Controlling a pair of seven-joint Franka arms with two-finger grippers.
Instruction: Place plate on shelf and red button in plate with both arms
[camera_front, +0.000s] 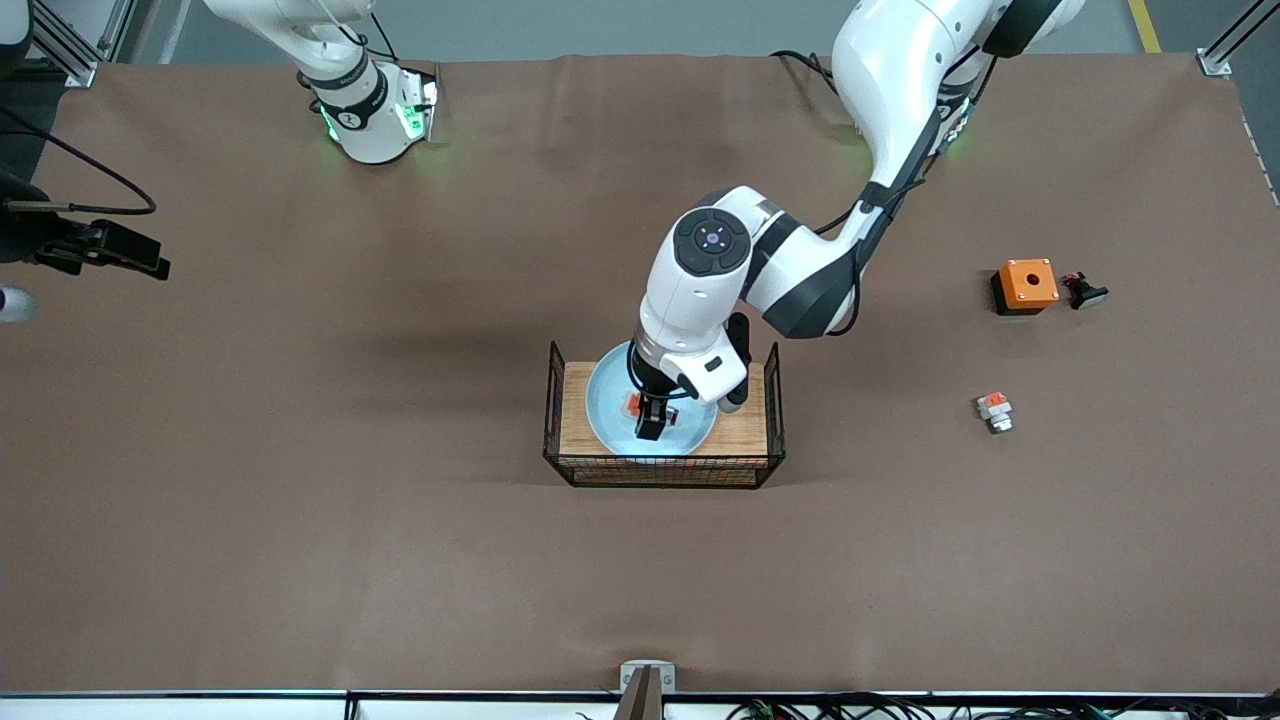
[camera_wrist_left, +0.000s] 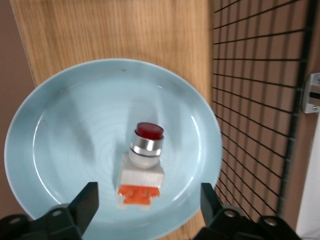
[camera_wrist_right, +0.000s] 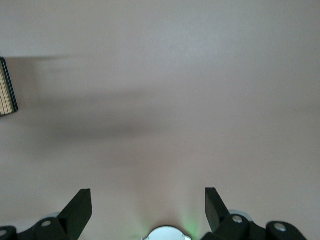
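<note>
**Button down on the plate, left tool spread over it**

Button and plate first: you have the red button lying on the plate, near the plate's middle, and the plate sits on the wooden tray inside the wire basket at the centre of the table. In the left wrist view the button's long axis runs straight away from the left tool, orange base toward the fingers and dark red cap pointing away. The left tool hangs directly over it, fingers spread wide on either side and touching nothing, so the part looks released. Your clearance turns on that: the button lies between the fingers, so a straight lift should clear it, while any sideways drift risks knocking it over the glossy surface.

The left arm reaches in from its base, bent at the elbow, wrist pointing down into the basket. The right tool waits over bare table near its own base, fingers apart and empty.
</note>
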